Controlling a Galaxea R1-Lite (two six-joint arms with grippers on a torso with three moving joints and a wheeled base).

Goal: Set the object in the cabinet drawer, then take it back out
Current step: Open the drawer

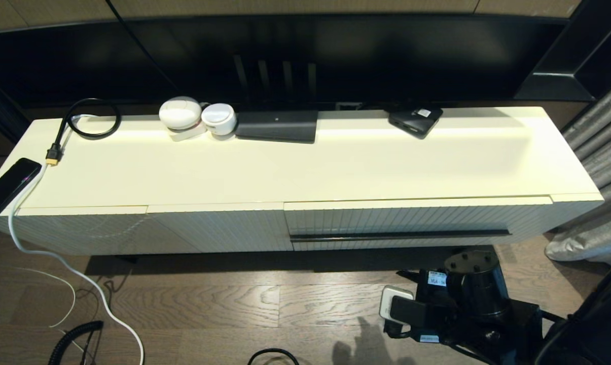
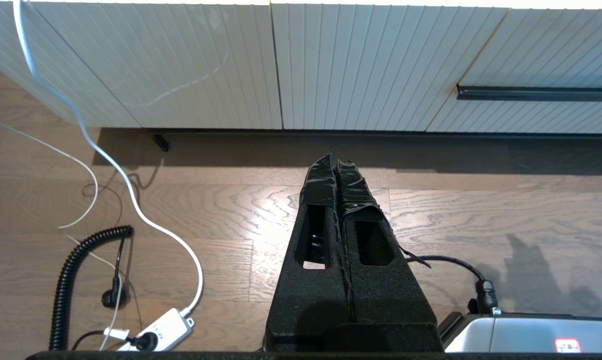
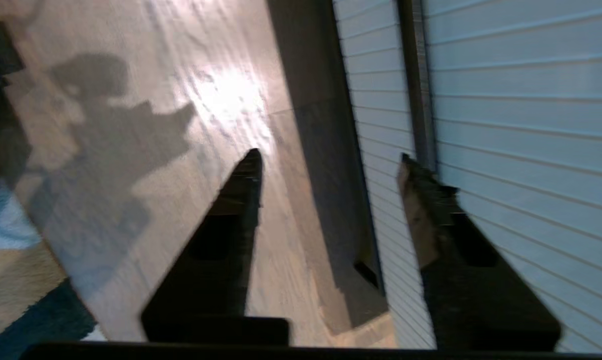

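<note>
On the cabinet top: two white round devices (image 1: 180, 113) (image 1: 219, 118), two black boxes (image 1: 277, 125) (image 1: 416, 120), one phone (image 1: 8, 186).

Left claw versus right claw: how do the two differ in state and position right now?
The left claw has its black fingers pressed together, shut and empty; the right claw has its fingers spread apart, open and empty. The left claw hangs over the brown wooden floor, short of the cabinet; the right claw is close to the cream-white fluted cabinet drawer, one finger near its thin black bar handle. Both hold nothing.
</note>
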